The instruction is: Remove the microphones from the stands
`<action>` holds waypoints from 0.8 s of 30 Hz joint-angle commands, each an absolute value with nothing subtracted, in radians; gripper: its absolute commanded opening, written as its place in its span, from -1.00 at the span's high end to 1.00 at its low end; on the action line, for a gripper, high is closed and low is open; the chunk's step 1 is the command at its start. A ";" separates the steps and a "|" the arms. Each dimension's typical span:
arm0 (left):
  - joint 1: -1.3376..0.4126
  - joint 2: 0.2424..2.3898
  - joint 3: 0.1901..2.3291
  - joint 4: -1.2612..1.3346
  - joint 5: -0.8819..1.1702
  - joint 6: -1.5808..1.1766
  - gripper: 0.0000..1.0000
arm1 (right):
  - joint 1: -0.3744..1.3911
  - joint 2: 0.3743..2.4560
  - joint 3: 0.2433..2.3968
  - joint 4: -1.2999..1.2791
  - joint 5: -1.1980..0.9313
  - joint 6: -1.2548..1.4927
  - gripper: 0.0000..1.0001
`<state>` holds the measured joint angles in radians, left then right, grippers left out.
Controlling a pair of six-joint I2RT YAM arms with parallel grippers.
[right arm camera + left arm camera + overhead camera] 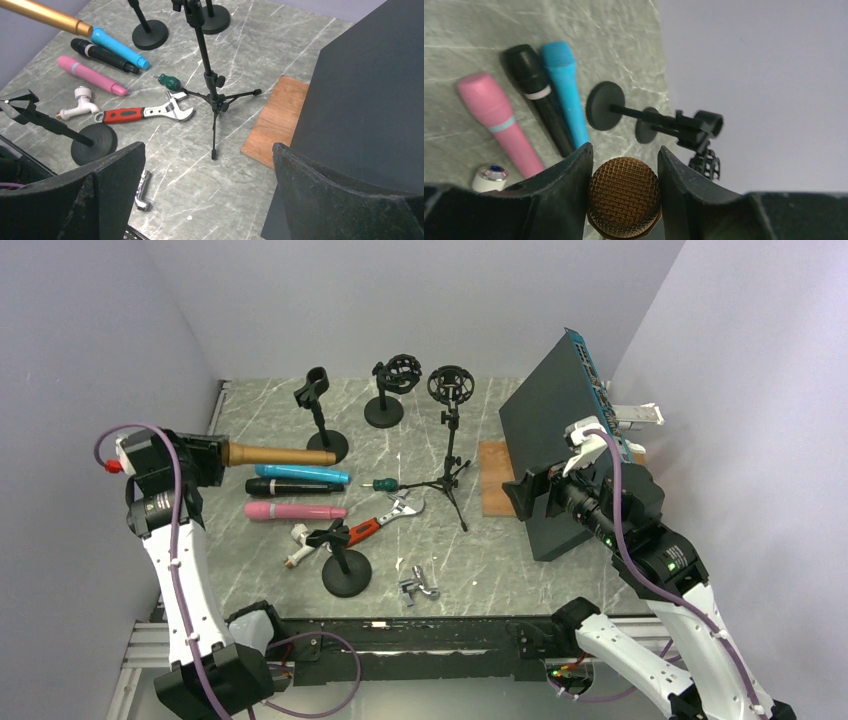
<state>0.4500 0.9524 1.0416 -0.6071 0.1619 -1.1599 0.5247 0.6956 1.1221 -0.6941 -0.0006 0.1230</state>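
The left claw (625, 152) is gripping the gold microphone (625, 197) by its round mesh head, one finger pressing on each side of the mesh. In the overhead view the microphone (280, 454) is lying level, its handle reaching out to the right from the left claw (215, 455). The tail end is hanging near the round base of the tall stand (320, 415) at the back left of the table (480, 560). The clip at the top of that stand is looking empty, so the microphone is probably already free of it, though I cannot tell how high it is riding above the table.

The right claw (207, 147) is standing wide and holding nothing, hovering beside the black box (560, 440) on the right.

The microphone is looking like a stiff thing with a smooth, shiny handle that could slide in a loose grip. The mesh head is likely the delicate part, since hard squeezing could dent it. With the grip at the head, the long handle is acting as a lever and could droop or twist. The handle just behind the head would be a safer place to hold. Three other microphones, blue (300, 473), black (295, 487) and pink (295, 511), are lying just below it on the table, so setting it down is calling for some care.
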 commanded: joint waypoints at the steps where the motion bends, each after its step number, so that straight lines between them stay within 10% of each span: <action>1: 0.456 0.955 0.953 -0.505 0.080 -1.214 1.00 | 0.527 0.703 1.175 -0.631 0.044 0.127 -1.00; 24: 0.440 1.416 0.831 -0.363 0.095 -1.200 1.00 | 0.526 0.706 1.148 -0.611 0.202 0.141 -1.00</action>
<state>0.4435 1.3697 0.7452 -0.3050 0.0929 -1.2236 0.5247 0.7059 1.1332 -0.6552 0.1612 0.1356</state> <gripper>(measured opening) 0.509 0.997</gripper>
